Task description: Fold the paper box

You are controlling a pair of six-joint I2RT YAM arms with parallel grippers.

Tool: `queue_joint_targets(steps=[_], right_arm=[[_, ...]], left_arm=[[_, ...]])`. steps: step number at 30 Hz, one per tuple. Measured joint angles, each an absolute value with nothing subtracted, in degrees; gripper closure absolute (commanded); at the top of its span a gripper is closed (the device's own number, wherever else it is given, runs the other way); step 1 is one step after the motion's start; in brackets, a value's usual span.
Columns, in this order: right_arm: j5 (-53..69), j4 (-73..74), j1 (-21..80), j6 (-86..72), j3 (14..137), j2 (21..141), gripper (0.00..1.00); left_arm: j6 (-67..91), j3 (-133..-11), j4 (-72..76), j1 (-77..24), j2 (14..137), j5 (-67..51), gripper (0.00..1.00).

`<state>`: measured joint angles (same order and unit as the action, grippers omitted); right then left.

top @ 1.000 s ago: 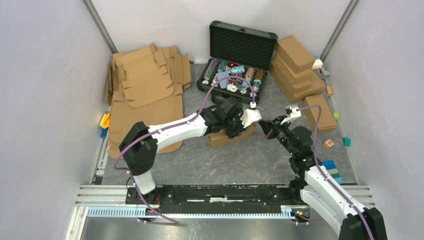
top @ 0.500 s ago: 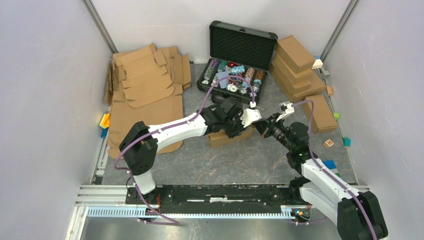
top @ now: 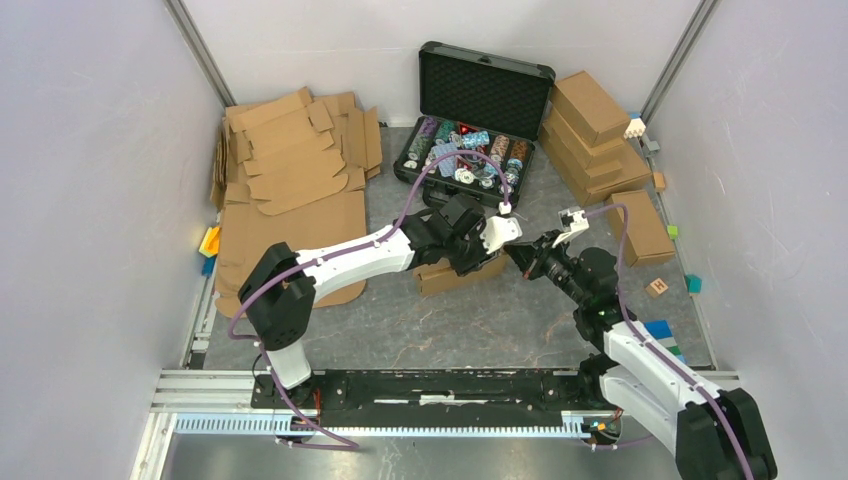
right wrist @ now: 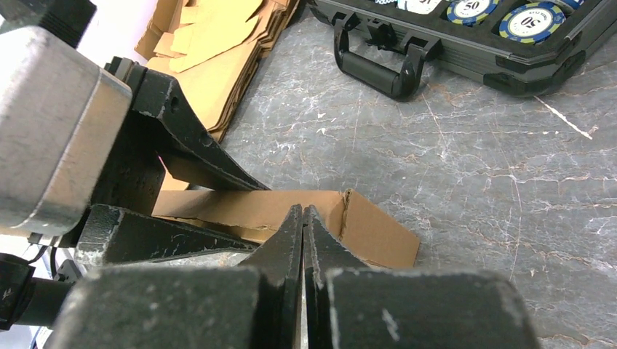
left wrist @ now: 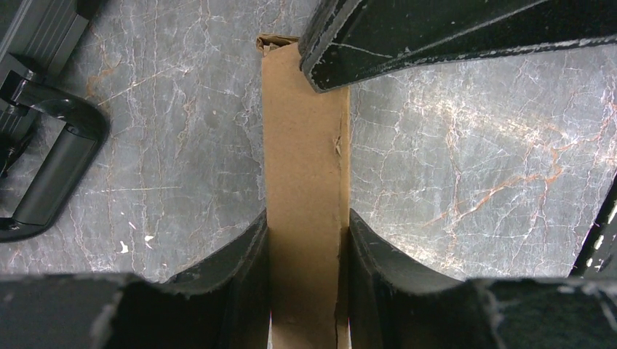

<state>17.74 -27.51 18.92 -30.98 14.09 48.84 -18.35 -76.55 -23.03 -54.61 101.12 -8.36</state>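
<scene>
Left claw [left wrist: 305, 225] pinches box [left wrist: 304, 131] across its width; long axis runs ahead to right claw [right wrist: 303, 212], tips together, at far end.

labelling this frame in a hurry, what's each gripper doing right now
Left gripper: closed on the paper box.
Right gripper: shut, holding nothing.

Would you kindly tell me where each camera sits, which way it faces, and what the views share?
Top external: overhead behind the bases, looking down on the grey marble table; both arms show.
Left wrist: looks down past the left gripper clamping the brown cardboard box.
Right wrist: looks low across the table past the shut right gripper.
Shared: all three show the box.
</scene>
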Motion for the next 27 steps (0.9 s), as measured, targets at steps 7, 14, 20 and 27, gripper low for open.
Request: queue_joint_targets(steps=[7, 14, 20, 27], right_arm=[[17.8, -28.5, 18.9, -31.0, 14.0, 49.5, 1.0], [17.5, -21.1, 18.9, -30.1, 18.4, 48.6, 1.0], [16.2, -18.5, 18.9, -29.5, 21.5, 48.0, 1.0], [16.3, -21.9, 18.8, -29.7, 17.7, 50.7, 1.0]], left_arm=[[-18.0, -76.6, -22.9, -54.4, 101.1, -8.4, 0.65], [-18.0, -76.6, -22.9, -54.4, 101.2, -8.8, 0.65], [-18.0, -76.6, -22.9, -54.4, 101.2, -9.1, 0.65], [-18.0, -76.6, -22.9, -54.4, 101.2, -9.1, 0.65]])
